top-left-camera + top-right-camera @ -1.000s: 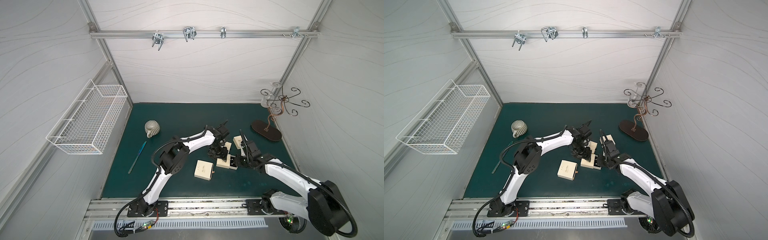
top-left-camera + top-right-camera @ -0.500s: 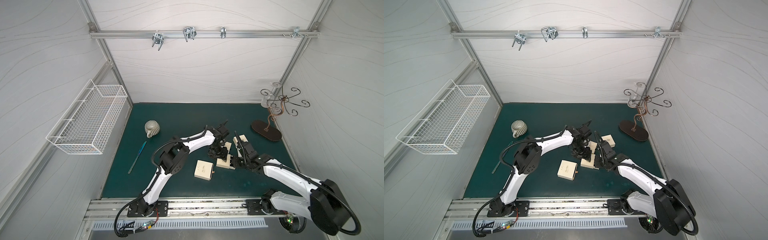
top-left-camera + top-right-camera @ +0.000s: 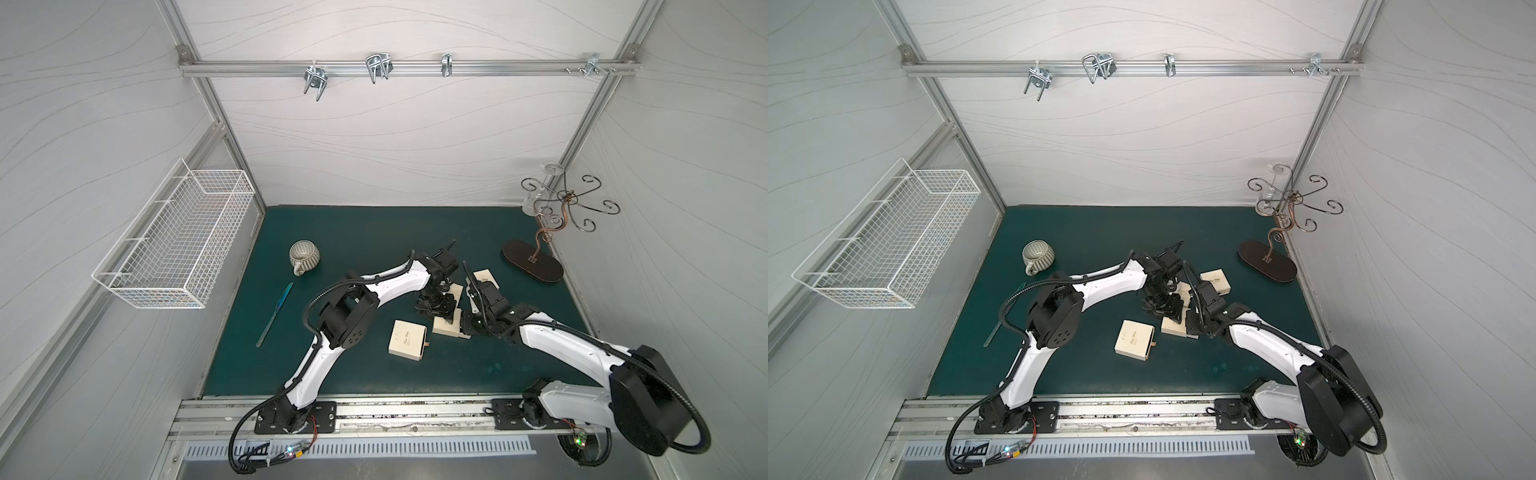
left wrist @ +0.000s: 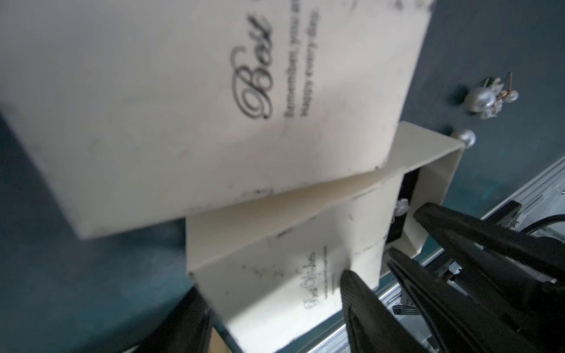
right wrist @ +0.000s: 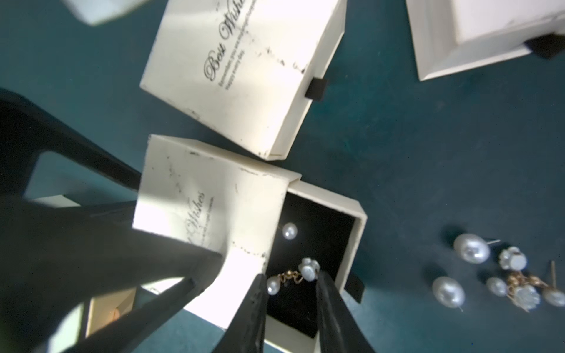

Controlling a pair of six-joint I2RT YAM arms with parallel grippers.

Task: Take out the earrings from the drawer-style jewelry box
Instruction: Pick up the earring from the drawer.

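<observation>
- While the left gripper (image 4: 269, 293) has held its place, the right gripper (image 5: 292, 295) has shifted a little left over the last second at the drawer's open end. That is the one real change.
- On the robot's side of the drawer, a closed cream box (image 3: 407, 338) lies alone, with neither gripper on it.
- At the drawer, the left gripper is clamped across the sleeve (image 5: 208, 207), with the drawer slid out of it.
- The right gripper carries nothing. Its jaws stand partly apart, tips down inside the drawer, astride a gold-linked earring (image 5: 305, 272). I cannot tell whether the pads touch it yet.
- Deeper in the drawer, at the sleeve's mouth, sits one pearl stud (image 5: 289, 230).
- Past the drawer's open end, several earrings (image 5: 470, 249) already lie on the green mat (image 5: 397, 152).
- By my reading the task is well along: two pieces remain inside, and the approach to the linked one looks finished, so closing and lifting should follow. The piece is tiny and could slip or snag.
</observation>
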